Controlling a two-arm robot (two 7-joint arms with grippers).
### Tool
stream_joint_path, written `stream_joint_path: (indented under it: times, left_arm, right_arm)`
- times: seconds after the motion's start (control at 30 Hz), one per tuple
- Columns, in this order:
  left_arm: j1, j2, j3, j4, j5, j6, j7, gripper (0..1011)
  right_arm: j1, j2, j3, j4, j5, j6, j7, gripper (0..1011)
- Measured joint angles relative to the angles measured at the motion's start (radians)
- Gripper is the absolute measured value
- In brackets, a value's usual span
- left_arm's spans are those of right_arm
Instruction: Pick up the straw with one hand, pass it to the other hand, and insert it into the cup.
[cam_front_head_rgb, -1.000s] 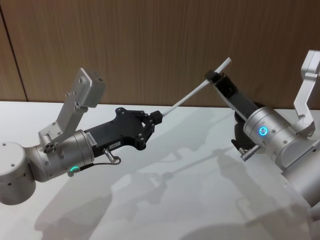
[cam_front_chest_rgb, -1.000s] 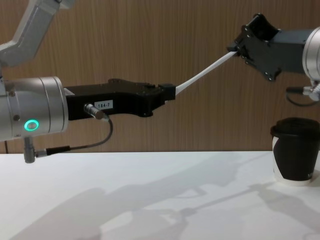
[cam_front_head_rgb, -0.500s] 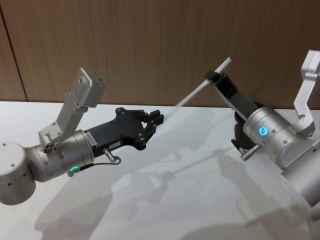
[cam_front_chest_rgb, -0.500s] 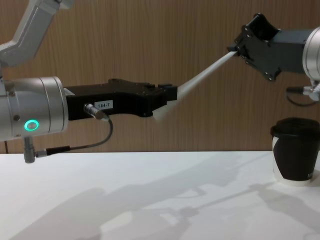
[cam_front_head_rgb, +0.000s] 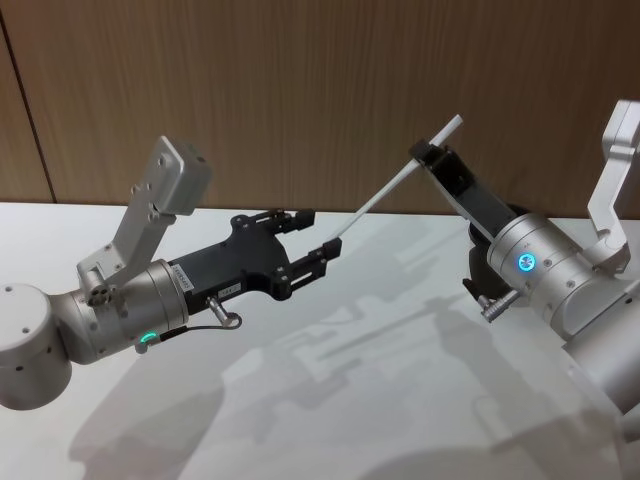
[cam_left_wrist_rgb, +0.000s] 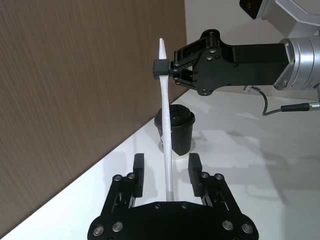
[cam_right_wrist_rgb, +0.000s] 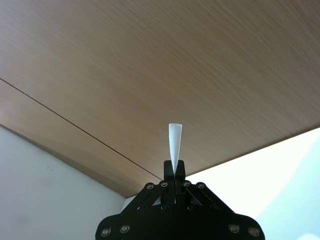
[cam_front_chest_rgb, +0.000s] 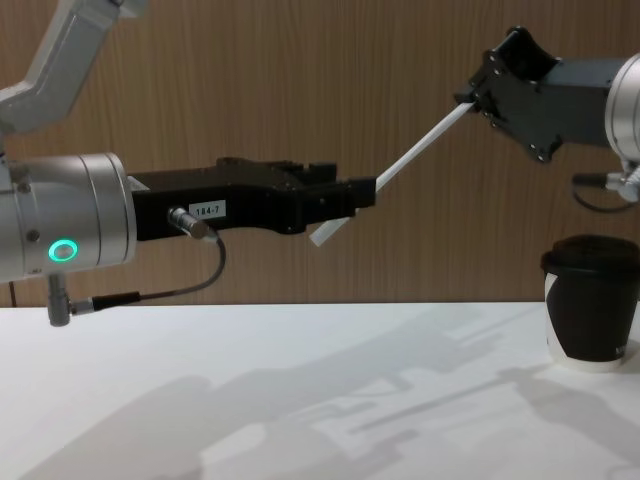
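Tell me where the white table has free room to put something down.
The white table is bare from the left side up to the small black paper cup at the far right, including the stretch under the black left gripper. Crowded: the air above, where the thin white straw runs from the open left gripper to the right gripper clamping it.

From the head camera the cup (cam_front_head_rgb: 518, 211) sat far right, mostly hidden behind the right gripper (cam_front_head_rgb: 422, 153) and its arm; from the chest its right side was cut off by the picture's edge. A finger of the left gripper (cam_front_chest_rgb: 350, 188) covered a short stretch of the straw (cam_front_chest_rgb: 420, 150). The label (cam_front_head_rgb: 228, 291) was too small to read from the head
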Motion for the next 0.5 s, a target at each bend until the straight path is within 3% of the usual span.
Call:
stream_joint_path:
  times: [0.5]
  left_arm:
    - [0.0,0.0,0.0,0.0,0.0,0.0,0.0,977]
  right_arm:
    - [0.0,0.0,0.0,0.0,0.0,0.0,0.0,4]
